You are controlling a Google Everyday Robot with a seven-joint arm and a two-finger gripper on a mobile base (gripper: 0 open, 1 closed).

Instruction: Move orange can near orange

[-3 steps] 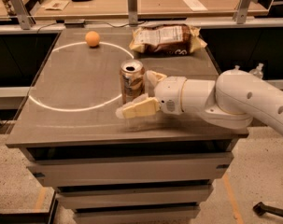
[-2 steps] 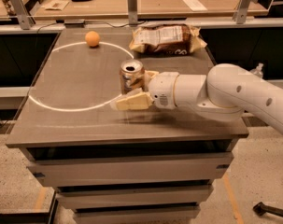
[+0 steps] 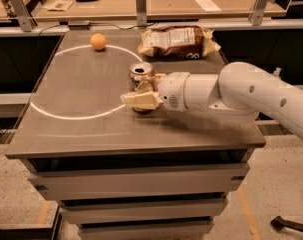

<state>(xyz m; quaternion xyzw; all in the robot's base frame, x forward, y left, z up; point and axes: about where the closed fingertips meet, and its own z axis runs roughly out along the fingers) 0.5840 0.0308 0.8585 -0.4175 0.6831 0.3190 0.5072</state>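
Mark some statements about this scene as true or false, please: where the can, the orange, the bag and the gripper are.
1. The orange can lies on its side. False: it stands upright on the table.
2. The gripper is at the orange can. True.
3. The orange touches the orange can. False: it sits apart, nearer the table's far left corner.
4. The chip bag lies at the far edge, beyond the can. True.
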